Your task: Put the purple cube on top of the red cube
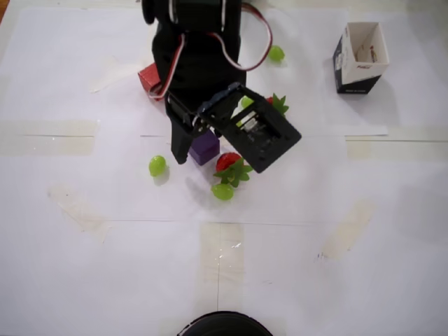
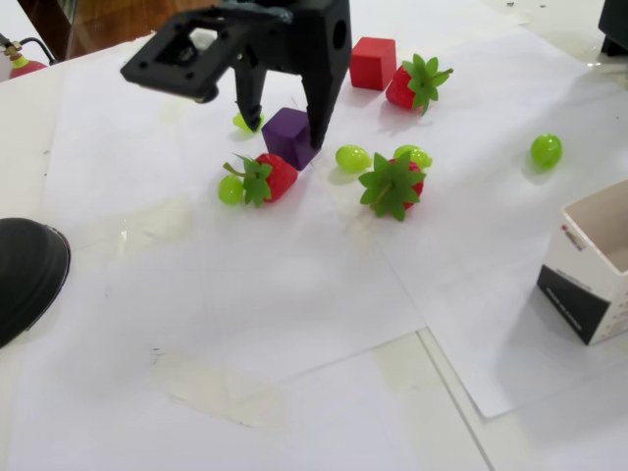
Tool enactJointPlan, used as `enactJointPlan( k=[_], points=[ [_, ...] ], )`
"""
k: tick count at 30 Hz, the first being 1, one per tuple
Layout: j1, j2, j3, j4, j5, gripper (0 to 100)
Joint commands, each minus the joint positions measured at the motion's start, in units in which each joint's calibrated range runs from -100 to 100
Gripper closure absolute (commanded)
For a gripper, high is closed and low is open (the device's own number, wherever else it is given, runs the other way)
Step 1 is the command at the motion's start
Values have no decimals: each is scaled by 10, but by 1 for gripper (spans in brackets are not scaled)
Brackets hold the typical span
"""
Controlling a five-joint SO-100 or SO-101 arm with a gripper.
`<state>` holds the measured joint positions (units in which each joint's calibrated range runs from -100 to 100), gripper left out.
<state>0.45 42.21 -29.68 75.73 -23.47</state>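
The purple cube (image 2: 286, 133) (image 1: 206, 148) rests on the white paper, between the two black fingers of my gripper (image 2: 287, 134) (image 1: 199, 150). The gripper is open and low, one fingertip on each side of the cube with a gap showing on the left side in the fixed view. The red cube (image 2: 372, 63) sits farther back on the paper, apart from the gripper. In the overhead view the red cube (image 1: 146, 75) is half hidden behind the arm.
Strawberries (image 2: 273, 177) (image 2: 393, 183) (image 2: 417, 82) and green grapes (image 2: 351, 158) (image 2: 546, 150) (image 1: 157, 166) lie scattered around the cubes. A white and black carton (image 1: 359, 56) (image 2: 595, 263) stands open at the side. A black round object (image 2: 25, 277) sits at the table edge.
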Motion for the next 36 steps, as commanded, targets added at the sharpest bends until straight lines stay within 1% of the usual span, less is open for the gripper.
enactJointPlan(
  k=[1, 5, 12, 19, 31, 34, 36],
  points=[
    [8, -17, 0, -2, -4, 74],
    [9, -15, 2, -3, -4, 75],
    [12, -12, 17, -11, -8, 82],
    [7, -13, 25, -27, -4, 81],
    [2, -9, 20, -24, -14, 82],
    [2, -9, 20, -25, -15, 83],
    [2, -9, 21, -25, -18, 86]
  ],
)
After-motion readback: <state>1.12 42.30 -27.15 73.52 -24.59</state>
